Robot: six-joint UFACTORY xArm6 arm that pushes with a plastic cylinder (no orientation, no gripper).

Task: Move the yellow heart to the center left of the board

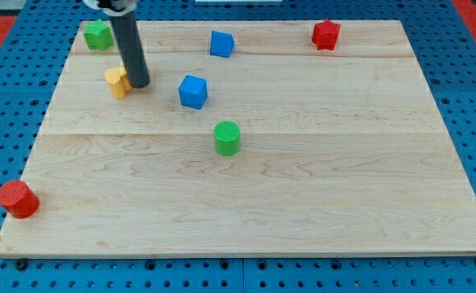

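Observation:
The yellow heart [117,82] lies near the upper left of the wooden board [303,203]. My tip [138,84] stands right against the heart's right side, touching it or nearly so. The dark rod rises from there toward the view's top and partly hides the heart's right edge.
A green block [98,35] sits at the top left corner. A blue block [221,43] is at the top middle, a blue cube [193,91] right of my tip. A green cylinder [227,137] stands mid-board. A red block [325,34] is top right, a red cylinder [17,199] bottom left.

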